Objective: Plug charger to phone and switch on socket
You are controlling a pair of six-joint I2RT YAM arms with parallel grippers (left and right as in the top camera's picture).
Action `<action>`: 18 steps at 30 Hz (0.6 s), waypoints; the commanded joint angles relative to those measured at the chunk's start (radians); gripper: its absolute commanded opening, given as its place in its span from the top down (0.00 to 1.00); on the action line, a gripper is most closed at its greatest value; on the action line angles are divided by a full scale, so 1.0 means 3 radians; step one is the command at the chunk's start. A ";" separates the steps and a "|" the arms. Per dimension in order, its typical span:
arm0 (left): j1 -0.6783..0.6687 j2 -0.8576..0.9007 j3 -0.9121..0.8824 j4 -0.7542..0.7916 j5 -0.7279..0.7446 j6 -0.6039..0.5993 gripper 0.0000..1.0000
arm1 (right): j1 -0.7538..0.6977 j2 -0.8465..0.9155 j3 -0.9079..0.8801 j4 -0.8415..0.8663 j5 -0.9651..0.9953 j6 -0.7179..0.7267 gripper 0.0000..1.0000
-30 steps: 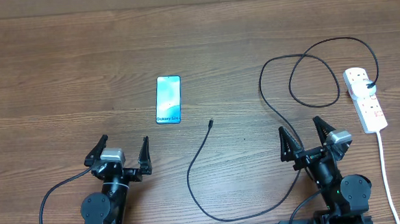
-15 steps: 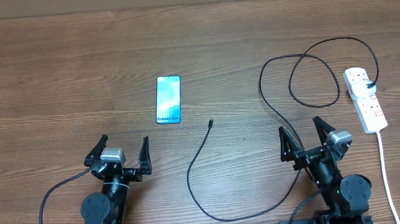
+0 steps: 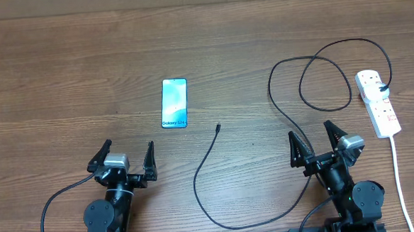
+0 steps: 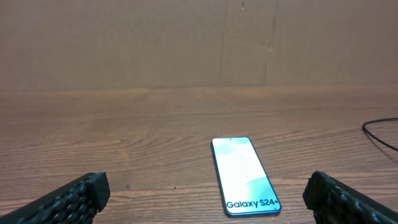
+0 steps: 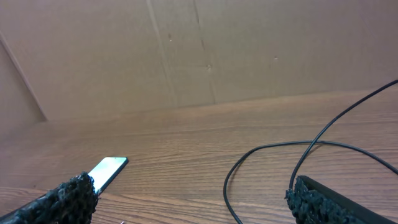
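A brown wood-grain table (image 3: 62,52) backs onto plain cardboard. The phone (image 3: 174,103) lies flat near the table's middle, screen up and lit pale blue. The charger (image 3: 196,182) loops thin and black across the right half, and its plug tip (image 3: 218,127) is just beside the phone, not touching it. The white socket (image 3: 378,103) sits by the right edge. At the near edge, the left gripper (image 3: 129,144) and right gripper (image 3: 309,130) both gape, holding nothing.

The phone (image 4: 245,176) screen reads "Galaxy S24+" along its near edge.
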 commanded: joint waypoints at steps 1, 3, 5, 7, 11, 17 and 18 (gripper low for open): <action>-0.0020 -0.0031 -0.0010 0.0085 0.0033 0.0072 0.00 | 0.0014 -0.0028 -0.0033 0.0028 -0.0001 -0.0005 0.00; -0.0020 -0.0031 -0.0010 0.0196 0.0122 0.0074 0.00 | 0.0014 -0.0028 -0.0033 0.0028 -0.0001 -0.0005 0.00; -0.0020 -0.0031 -0.0003 0.0309 0.0126 0.0075 0.00 | 0.0014 -0.0028 -0.0033 0.0028 -0.0001 -0.0005 0.00; -0.0019 -0.0031 0.0041 0.0373 0.0127 0.0074 0.01 | 0.0014 -0.0028 -0.0033 0.0028 0.0000 -0.0005 0.00; -0.0020 -0.0031 0.0306 0.0354 0.0134 0.0046 0.00 | 0.0014 -0.0028 -0.0033 0.0028 0.0000 -0.0005 0.00; -0.0019 0.0020 0.1057 0.0189 0.0153 0.0050 0.00 | 0.0014 -0.0028 -0.0033 0.0028 0.0000 -0.0005 0.00; -0.0019 0.0066 0.1211 0.0136 0.0153 0.0050 0.00 | 0.0014 -0.0028 -0.0033 0.0028 0.0000 -0.0005 0.00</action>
